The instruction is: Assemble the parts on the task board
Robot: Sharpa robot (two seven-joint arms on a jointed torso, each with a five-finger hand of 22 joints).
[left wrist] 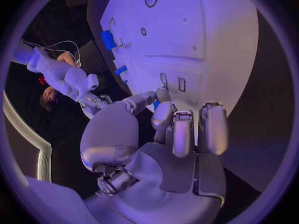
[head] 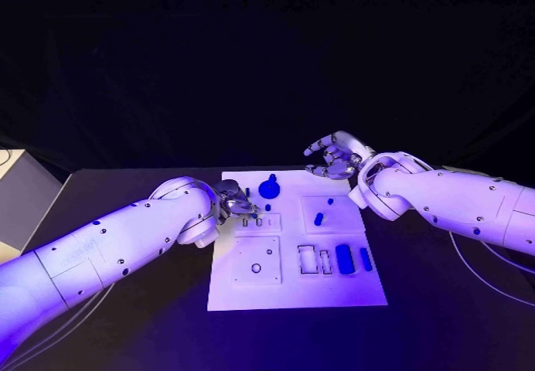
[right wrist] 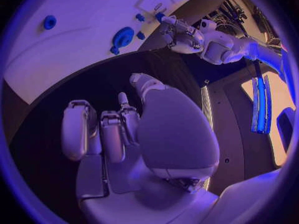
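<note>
Now left hand point(head: 236, 199) pinches a small blue part point(head: 253, 205) over the task board point(head: 295, 294); right hand point(head: 332, 160) curled, holding nothing, beyond the board.

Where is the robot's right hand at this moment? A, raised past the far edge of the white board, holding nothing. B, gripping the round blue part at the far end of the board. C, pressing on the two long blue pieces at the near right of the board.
A: the right hand hangs beyond the far edge of the task board, fingers curled in and holding nothing, apart from the round blue part.
</note>
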